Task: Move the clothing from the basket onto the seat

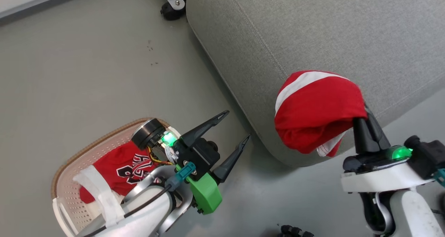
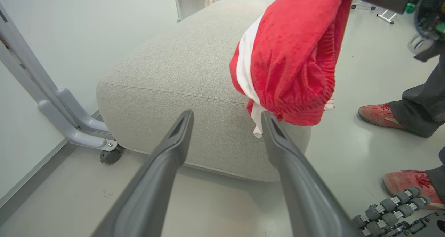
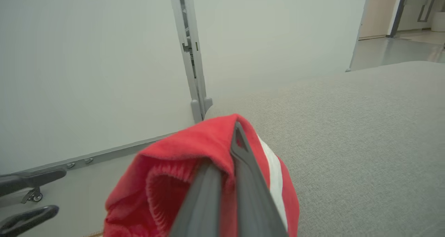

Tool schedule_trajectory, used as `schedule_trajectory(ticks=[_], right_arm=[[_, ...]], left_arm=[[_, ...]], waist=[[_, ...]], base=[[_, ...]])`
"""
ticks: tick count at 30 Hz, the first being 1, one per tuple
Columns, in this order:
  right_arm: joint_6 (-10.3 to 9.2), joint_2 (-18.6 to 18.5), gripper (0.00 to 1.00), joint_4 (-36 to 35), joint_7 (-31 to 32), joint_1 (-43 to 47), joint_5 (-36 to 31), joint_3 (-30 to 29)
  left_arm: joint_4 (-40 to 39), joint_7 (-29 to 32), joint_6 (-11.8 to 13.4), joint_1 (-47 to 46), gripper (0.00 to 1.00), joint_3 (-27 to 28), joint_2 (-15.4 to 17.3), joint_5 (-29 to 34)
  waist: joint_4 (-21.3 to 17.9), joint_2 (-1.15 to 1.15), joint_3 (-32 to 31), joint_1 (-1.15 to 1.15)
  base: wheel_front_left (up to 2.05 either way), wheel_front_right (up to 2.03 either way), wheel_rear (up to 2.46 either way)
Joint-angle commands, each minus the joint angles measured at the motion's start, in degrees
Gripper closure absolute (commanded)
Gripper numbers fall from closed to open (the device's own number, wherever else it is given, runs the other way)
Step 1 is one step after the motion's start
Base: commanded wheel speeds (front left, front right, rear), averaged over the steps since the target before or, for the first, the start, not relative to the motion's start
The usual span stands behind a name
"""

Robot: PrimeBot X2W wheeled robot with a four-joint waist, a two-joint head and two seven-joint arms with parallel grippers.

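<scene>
No brand or readable label for us here. The jersey (image 1: 125,165) has black-and-white lettering across the front, but it's so crumpled we can't make out what it says. It sits in the basket (image 1: 67,186) at the lower left of the head view, partly under the left arm. The left gripper (image 1: 238,124) hangs just past the basket's right rim, fingers spread wide with nothing between them, tips pointing to the upper right. The right gripper (image 1: 361,120), at the lower right of the head view, is clamped on the red garment with the white band (image 1: 313,108). That garment hangs down from its fingers, over the near edge of the seat (image 1: 313,28), and we can't tell if cloth touches cushion. The left wrist view adds a person's red shoes (image 2: 379,115) and dark trouser legs (image 2: 417,115) at the right edge, plus a grey castered frame leg (image 2: 69,119) on the left. The right wrist view gives us a white wall (image 3: 87,73) and a doorway (image 3: 393,14) at the upper right.
</scene>
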Motion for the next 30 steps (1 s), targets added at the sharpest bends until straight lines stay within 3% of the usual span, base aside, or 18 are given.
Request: schedule_trajectory(ticks=[1,9,14,18,23,30], right_arm=[[-0.08,-0.12,1.00,-0.95,-0.28,-0.90,2.54,-1.71],[-0.08,-0.06,1.00,-4.26,-0.28,-11.71,7.87,-8.95],[-0.08,-0.08,1.00,-4.56,-0.28,-21.56,4.65,-14.11],[-0.08,-3.12,1.00,-3.28,-0.28,-29.84,2.40,-18.48],[-0.08,-9.49,1.00,-0.04,-0.28,-39.12,1.11,-24.69],[-0.09,-15.00,1.00,5.91,-0.28,-44.71,-2.53,-32.31]], left_arm=[[-0.23,0.37,-0.37,-1.30,0.00,0.07,0.44,-0.06],[-1.96,2.63,-0.68,-4.31,0.00,-0.03,1.50,1.16],[-4.29,4.08,-0.73,-6.60,0.00,-0.17,1.44,2.31],[-6.00,5.04,-1.59,-9.38,0.00,-0.64,1.31,3.16],[-6.94,4.94,-1.97,-12.08,0.00,-0.95,0.15,4.09],[-6.97,4.23,-1.67,-13.20,0.00,-1.50,-0.47,4.76]], waist=[[-2.41,0.00,4.66,-0.01],[-1.73,0.00,12.01,-0.01],[0.54,0.00,17.51,-0.01],[3.56,0.00,22.66,-0.01],[8.04,0.00,28.08,-0.01],[12.23,0.00,31.86,-0.01]], base=[[0.00,0.00,0.00],[0.00,0.00,0.00],[0.00,0.00,0.00],[0.00,0.00,0.00],[0.00,0.00,0.00],[0.00,0.00,0.00]])
